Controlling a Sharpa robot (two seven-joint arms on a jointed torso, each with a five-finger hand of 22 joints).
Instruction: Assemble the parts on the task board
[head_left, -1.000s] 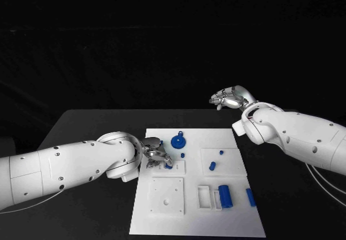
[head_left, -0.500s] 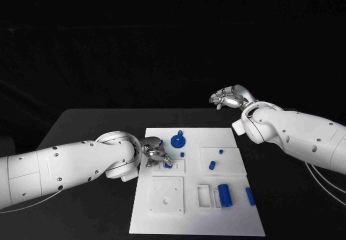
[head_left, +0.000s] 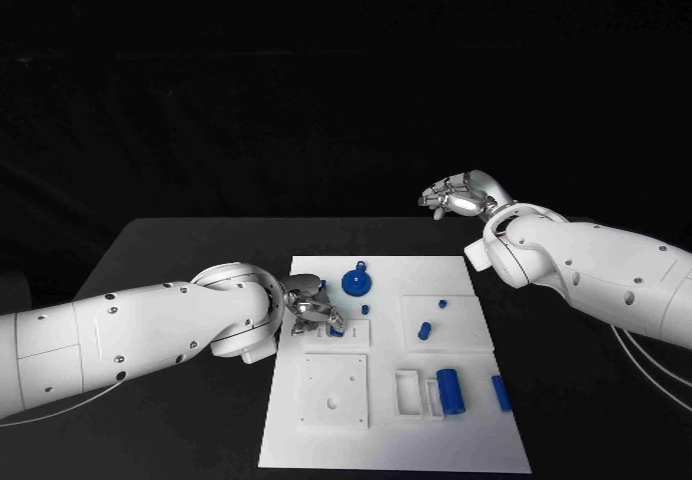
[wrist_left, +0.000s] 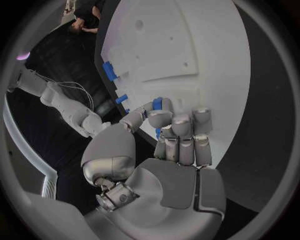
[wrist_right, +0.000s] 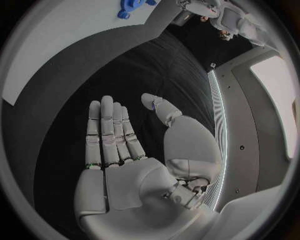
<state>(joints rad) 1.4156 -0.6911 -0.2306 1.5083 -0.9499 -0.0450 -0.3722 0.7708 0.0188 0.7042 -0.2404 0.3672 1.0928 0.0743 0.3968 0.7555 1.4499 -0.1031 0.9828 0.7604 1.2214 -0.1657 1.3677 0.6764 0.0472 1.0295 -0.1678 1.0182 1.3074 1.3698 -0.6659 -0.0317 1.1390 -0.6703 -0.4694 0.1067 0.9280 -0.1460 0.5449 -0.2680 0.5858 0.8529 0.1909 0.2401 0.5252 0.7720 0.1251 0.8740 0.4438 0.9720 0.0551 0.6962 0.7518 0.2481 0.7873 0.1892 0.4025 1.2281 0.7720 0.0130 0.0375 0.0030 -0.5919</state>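
**Left hand pinches a blue part at the board's left side; right hand empty beyond it**

Nearest, in the lower middle of the head view, the white task board (head_left: 433, 440) carries a raised square plate with a hole (head_left: 333, 391), then a blue cylinder (head_left: 451, 391) lying beside a white rectangular frame (head_left: 410, 394), and a slim blue bar (head_left: 500, 393) just right of them. Farther up the board, a short blue peg (head_left: 424, 331) lies on a raised panel.

At centre left, the left hand (head_left: 309, 304) rests over the board's left side, fingers curled, pinching a small blue part (wrist_left: 157, 104) between thumb and a finger. Just above it sits a blue round piece with a knob (head_left: 356, 281).

Farthest, at upper right, the right hand (head_left: 459, 196) hangs above the black table (head_left: 188, 250) past the board's far edge; its wrist view shows it flat, fingers straight and together, thumb apart, holding nothing.
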